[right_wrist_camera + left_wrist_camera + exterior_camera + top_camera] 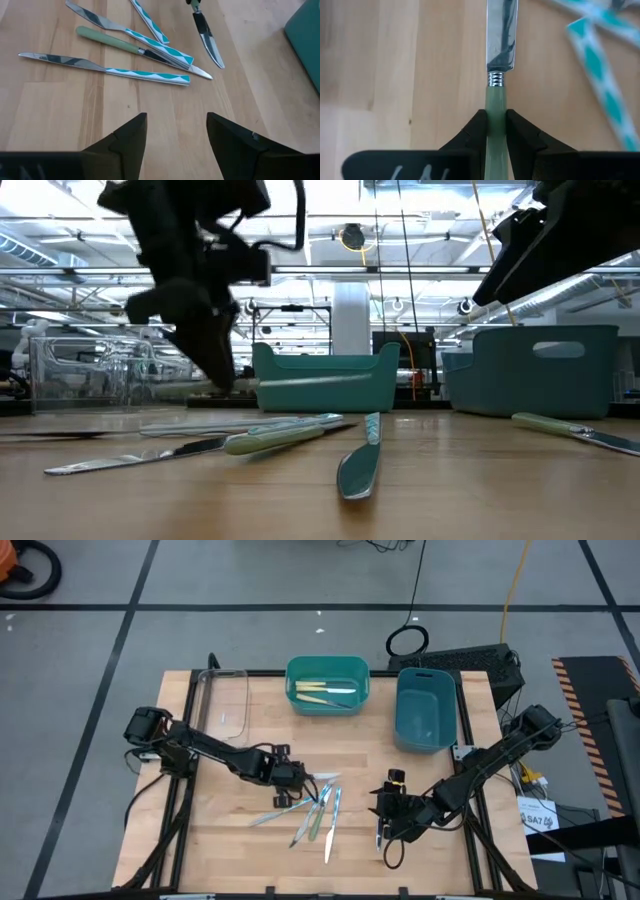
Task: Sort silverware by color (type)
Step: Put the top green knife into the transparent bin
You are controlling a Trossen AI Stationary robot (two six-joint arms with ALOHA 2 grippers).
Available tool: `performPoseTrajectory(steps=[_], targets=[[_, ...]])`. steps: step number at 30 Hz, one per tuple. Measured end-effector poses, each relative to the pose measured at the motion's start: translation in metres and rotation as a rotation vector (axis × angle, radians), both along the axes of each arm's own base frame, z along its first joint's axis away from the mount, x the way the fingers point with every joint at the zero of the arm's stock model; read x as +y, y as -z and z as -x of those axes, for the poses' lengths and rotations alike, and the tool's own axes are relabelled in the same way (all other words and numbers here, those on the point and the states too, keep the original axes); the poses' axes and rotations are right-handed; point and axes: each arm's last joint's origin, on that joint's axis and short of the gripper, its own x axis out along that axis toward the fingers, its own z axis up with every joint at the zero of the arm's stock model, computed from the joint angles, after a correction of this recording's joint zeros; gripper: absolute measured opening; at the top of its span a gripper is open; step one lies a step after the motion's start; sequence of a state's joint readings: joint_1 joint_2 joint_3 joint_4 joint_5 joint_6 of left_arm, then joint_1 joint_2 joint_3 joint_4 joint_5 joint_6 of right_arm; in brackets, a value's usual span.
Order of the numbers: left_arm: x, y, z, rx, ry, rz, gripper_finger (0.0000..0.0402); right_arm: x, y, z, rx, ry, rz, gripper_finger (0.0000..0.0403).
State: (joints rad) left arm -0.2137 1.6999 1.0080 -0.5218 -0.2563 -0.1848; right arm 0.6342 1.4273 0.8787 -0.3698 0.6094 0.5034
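Note:
My left gripper [303, 779] hangs over the table's middle, shut on a knife with a pale green handle [496, 107] and a silver blade [501, 35]. The same knife shows in the right wrist view [207, 37]. Just toward the near edge, several more knives lie flat in a loose pile [318, 812]. Some have teal-and-white patterned handles [147, 75] and one has a pale green handle [105, 38]. My right gripper [176, 120] stands open above bare wood to the right of the pile [384, 812]. Another pale green knife [570, 429] lies near it. My left gripper pinches the pale green handle [496, 120] between its two fingers, a little behind the ribbed metal collar. The fingers [472, 132] slant steeply down from above and cross the knife, which is held about level. The blade reaches out past the fingertips. Whether its tip is clear of the table, I cannot tell.
A teal bin [327, 685] at the far middle holds yellow-handled utensils [322, 691]. A taller blue bin [425, 708] stands to its right. A clear tray [222, 700] sits at the far left. Bare wood lies between the bins and the pile.

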Motion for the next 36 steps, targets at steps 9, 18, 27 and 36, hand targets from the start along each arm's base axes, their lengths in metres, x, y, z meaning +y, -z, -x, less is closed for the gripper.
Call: performPoseTrajectory(steps=[9, 18, 27, 36], targets=[[-0.027, -0.034, -0.014, -0.092, 0.084, -0.004, 0.0054, 0.002, -0.001, -0.004, -0.051, 0.013, 0.006, 0.0199], [-0.039, -0.046, -0.017, -0.145, 0.098, -0.057, 0.0054, 0.003, 0.011, -0.017, -0.116, 0.083, 0.112, 0.0199], [-0.044, -0.048, -0.019, -0.184, 0.094, -0.052, 0.0054, -0.003, 0.015, -0.029, -0.147, 0.119, 0.108, 0.0199], [-0.050, -0.048, -0.017, -0.192, 0.107, -0.059, 0.0054, -0.006, 0.015, -0.033, -0.151, 0.136, 0.035, 0.0199]])
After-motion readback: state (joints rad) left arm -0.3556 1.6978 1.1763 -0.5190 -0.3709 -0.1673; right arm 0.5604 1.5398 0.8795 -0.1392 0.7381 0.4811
